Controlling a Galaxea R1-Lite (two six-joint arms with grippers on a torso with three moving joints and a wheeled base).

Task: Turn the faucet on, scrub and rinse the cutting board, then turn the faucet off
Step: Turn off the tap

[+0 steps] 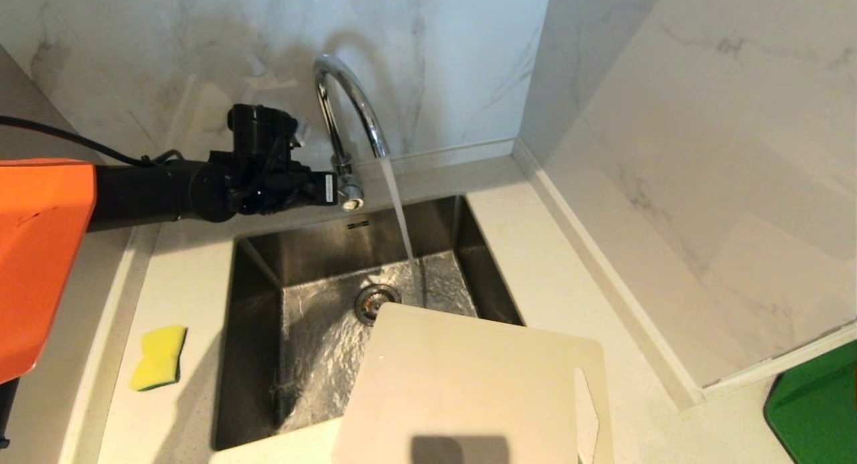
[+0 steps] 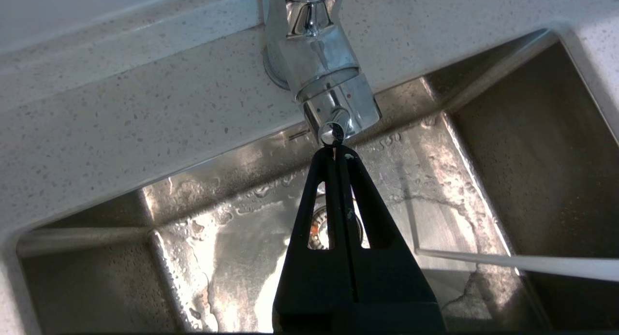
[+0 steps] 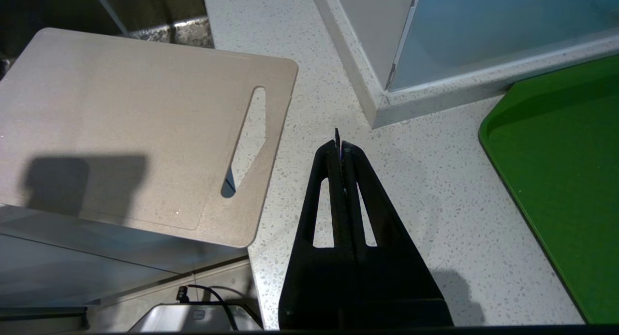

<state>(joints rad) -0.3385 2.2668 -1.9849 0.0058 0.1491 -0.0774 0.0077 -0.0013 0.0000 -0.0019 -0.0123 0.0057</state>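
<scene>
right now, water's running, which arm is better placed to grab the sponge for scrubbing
Left. The sponge lies on the counter left of the sink, on the left gripper's side. The right gripper is parked past the cutting board, on the far side.

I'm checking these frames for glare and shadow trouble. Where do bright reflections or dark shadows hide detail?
Head view: a dark rectangular shadow lies on the cream plastic cutting board. Left wrist view: glare whitens the wet steel sink floor and the chrome gooseneck faucet. Right wrist view: a blocky shadow crosses the board.
</scene>
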